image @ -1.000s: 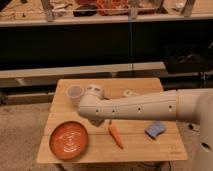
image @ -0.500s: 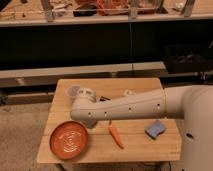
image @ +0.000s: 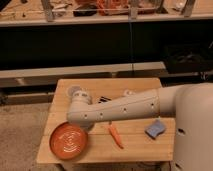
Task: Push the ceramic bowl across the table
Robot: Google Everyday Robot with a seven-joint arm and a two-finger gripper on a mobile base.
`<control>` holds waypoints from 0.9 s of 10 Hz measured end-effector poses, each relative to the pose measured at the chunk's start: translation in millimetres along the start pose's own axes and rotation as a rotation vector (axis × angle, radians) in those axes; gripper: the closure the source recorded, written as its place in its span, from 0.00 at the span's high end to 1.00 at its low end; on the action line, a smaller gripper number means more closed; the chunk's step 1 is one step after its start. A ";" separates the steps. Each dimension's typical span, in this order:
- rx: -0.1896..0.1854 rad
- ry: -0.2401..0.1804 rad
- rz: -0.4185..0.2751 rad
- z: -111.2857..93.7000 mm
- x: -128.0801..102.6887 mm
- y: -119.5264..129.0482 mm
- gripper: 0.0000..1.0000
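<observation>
Stretching left over the table (image: 142,146), my arm (image: 120,107) ends at the far rim of the bowl (image: 69,140), which sits at the front left corner, my jaws closed and hidden beneath the wrist, carrot (image: 115,135) beside.

bowl (image: 69,141): front-left corner of desk (image: 102,151)
carrot (image: 115,135): just right of bowl
sponge (image: 155,128): farther right, past carrot
cup (image: 75,91): back left, behind arm (image: 125,106)
jaws: hidden under arm, by bowl's back rim

No legible txt, labels, brands, nos. or signs anywhere in the view.
</observation>
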 end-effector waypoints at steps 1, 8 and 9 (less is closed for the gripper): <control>-0.002 0.000 -0.010 0.6 1.4 0.2 0.00; -0.008 -0.032 -0.053 8.3 -15.5 -0.5 0.00; -0.010 -0.038 -0.057 10.2 -17.4 -0.2 0.00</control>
